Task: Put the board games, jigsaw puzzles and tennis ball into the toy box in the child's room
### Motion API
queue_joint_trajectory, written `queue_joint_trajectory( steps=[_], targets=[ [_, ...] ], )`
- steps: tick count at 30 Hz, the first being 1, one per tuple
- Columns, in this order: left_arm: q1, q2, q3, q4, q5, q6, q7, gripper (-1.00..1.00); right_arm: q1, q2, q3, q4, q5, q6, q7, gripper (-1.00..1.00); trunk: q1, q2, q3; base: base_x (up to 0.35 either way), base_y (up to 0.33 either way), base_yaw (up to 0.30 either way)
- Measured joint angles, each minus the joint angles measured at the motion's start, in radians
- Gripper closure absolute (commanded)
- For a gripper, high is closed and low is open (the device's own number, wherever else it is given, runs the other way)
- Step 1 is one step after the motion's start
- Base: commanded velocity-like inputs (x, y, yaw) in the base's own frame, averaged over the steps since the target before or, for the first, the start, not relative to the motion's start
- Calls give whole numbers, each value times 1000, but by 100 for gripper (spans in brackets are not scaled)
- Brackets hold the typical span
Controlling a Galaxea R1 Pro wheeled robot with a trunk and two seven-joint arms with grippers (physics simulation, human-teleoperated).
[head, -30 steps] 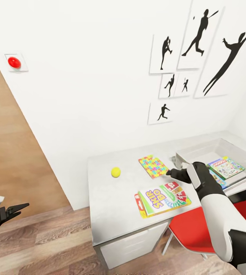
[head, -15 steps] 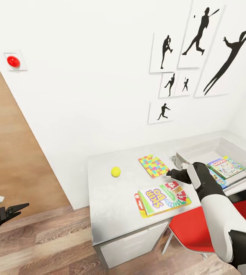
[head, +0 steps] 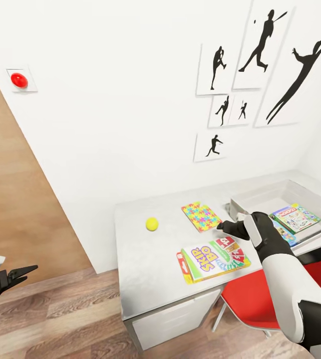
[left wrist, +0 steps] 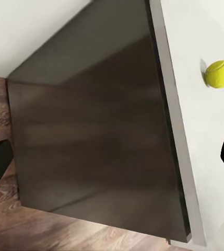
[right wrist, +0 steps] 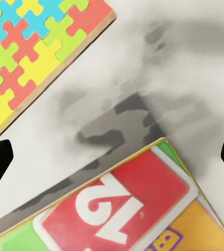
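right claw (head: 223, 227) gapes empty over grey table (head: 140, 249) — white walls, wood floor.

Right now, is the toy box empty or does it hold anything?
Not empty. The toy box holds the Monopoly box lying flat, over another toy whose blue edge shows. The ball, puzzle and Skip-Bo are out.

Board games: three – Skip-Bo box (head: 213, 258) at 5 o'clock on the table (head: 145, 279); Monopoly box (head: 296, 218) and a blue box (head: 286, 235) in the toy box (head: 260, 195)
Jigsaw puzzles: one (head: 201, 216), at 12 o'clock from Skip-Bo
Tennis balls: one (head: 152, 224)
Toy boxes: one
Wall silhouette pictures: six
Red knobs: one (head: 19, 80)
Red chairs: one (head: 260, 301)
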Motion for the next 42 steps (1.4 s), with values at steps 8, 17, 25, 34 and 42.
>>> queue_joint_trajectory(
  steps=[8,17,25,34,42],
  targets=[
    [0,0,0,0,0,-1,0,-100,0,0,0,0,0,0,0,-100,0,0,0,-1,40,0],
    [0,0,0,0,0,-1,0,-100,0,0,0,0,0,1,0,-100,0,0,0,0,135,0],
    [0,0,0,0,0,-1,0,-100,0,0,0,0,0,1,0,-100,0,0,0,0,40,0],
    [0,0,-1,0,0,-1,0,-100,0,-1,0,0,0,1,0,-100,0,0,0,-21,5,0],
    [0,0,-1,0,0,-2,0,-100,0,-1,0,0,0,1,0,-100,0,0,0,-35,-8,0]
  ],
)
